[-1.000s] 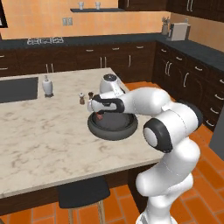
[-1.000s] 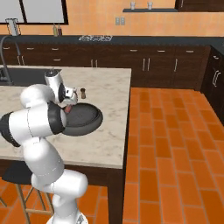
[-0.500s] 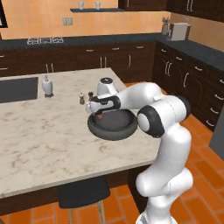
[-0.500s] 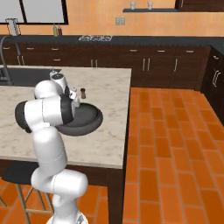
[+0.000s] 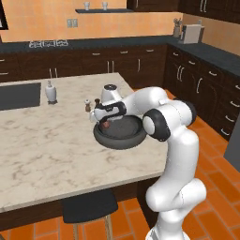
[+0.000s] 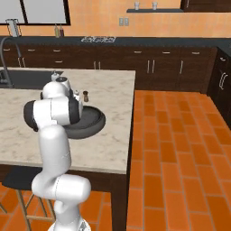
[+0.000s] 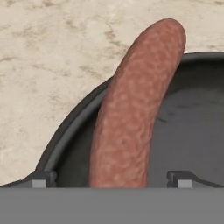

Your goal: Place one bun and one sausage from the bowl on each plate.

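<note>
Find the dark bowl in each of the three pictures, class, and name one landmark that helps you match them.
Left base view: the bowl sits at centre, on the island's right part, under the robot's hand.
Right base view: left of centre, near the counter's right edge, partly behind the arm.
Hand view: its rim curves from the lower left to the upper right.
Shared landmark: the marble countertop.

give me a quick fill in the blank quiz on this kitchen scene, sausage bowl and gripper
1. The sausage lies between the two fingertips of the gripper, whose jaws are ____.
2. The sausage's far end leans over the ____ of the dark bowl.
3. The bowl stands on a marble-patterned ____.
4. In the right base view, the floor beside the island is laid with orange ____.

Missing words: open; rim; counter; tiles
</note>
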{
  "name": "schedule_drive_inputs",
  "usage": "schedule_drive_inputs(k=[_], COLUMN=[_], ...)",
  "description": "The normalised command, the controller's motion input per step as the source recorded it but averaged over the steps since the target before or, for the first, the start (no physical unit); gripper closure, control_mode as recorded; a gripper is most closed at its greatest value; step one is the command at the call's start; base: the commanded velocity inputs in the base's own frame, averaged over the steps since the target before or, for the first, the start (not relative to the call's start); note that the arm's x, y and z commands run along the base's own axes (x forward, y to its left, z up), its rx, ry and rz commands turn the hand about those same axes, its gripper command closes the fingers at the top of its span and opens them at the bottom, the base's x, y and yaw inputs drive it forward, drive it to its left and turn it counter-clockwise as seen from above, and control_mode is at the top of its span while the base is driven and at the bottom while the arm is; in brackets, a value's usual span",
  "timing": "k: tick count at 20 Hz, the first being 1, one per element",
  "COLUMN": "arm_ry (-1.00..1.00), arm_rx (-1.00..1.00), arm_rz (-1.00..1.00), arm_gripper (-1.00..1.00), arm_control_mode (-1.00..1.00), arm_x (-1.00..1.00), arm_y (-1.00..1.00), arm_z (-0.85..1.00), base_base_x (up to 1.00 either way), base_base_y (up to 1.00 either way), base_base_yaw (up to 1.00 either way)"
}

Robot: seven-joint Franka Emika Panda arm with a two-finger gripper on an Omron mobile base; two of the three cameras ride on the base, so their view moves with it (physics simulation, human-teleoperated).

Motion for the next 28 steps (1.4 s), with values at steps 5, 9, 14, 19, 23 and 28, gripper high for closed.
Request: schedule_drive_inputs(k=[5, 9, 14, 19, 23, 28], arm_ry=[0.00, 0.05, 0.05, 0.02, -0.02, 0.00], arm_rx=[0.00, 0.00, 0.00, 0.00, 0.00, 0.01], arm_rz=[0.00, 0.00, 0.00, 0.00, 0.01, 0.10], arm_gripper=[1.00, 1.00, 1.00, 1.00, 1.00, 1.00], arm_control_mode=[-1.00, -1.00, -1.00, -1.00, -1.00, -1.00], arm_x=[0.02, 0.00, 0.00, -0.35, -0.97, -1.00], arm_y=[0.00, 0.00, 0.00, -0.29, -0.79, -0.71], arm_z=[-0.19, -0.01, 0.00, 0.41, 0.99, 0.54], base_base_x=[0.00, 0.00, 0.00, 0.00, 0.00, 0.00], base_base_y=[0.00, 0.00, 0.00, 0.00, 0.00, 0.00], base_base_yaw=[0.00, 0.00, 0.00, 0.00, 0.00, 0.00])
